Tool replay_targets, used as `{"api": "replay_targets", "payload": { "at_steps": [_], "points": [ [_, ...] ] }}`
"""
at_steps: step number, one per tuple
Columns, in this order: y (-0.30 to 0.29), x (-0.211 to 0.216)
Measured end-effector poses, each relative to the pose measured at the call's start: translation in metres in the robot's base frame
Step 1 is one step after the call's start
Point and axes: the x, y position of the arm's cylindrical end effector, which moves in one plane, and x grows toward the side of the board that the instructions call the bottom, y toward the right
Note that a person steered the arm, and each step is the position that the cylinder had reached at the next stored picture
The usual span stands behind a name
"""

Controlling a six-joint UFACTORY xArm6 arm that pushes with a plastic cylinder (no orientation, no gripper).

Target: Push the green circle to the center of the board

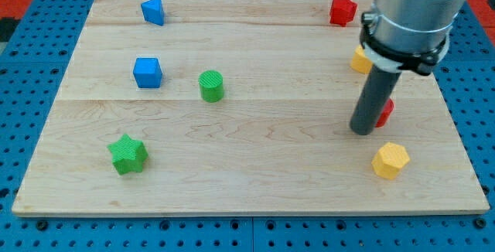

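The green circle [211, 86] is a short green cylinder on the wooden board [255, 151], left of the middle. My tip [361, 131] rests on the board at the view's right, far to the right of the green circle. It stands just left of a red block [385, 113] that the rod partly hides.
A green star [128, 154] lies at the lower left. A blue cube [147, 73] and a blue block [153, 10] lie at the upper left. A red star [343, 11] is at the top right. A yellow block [360, 60] sits behind the rod; a yellow hexagon [390, 160] lies lower right.
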Motion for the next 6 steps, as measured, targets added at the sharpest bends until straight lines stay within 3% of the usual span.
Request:
{"api": "replay_targets", "payload": {
  "at_steps": [2, 4, 5, 6],
  "points": [
    [-0.134, 0.003],
    [-0.234, -0.042],
    [-0.272, -0.058],
    [-0.243, -0.092]
  ]
}}
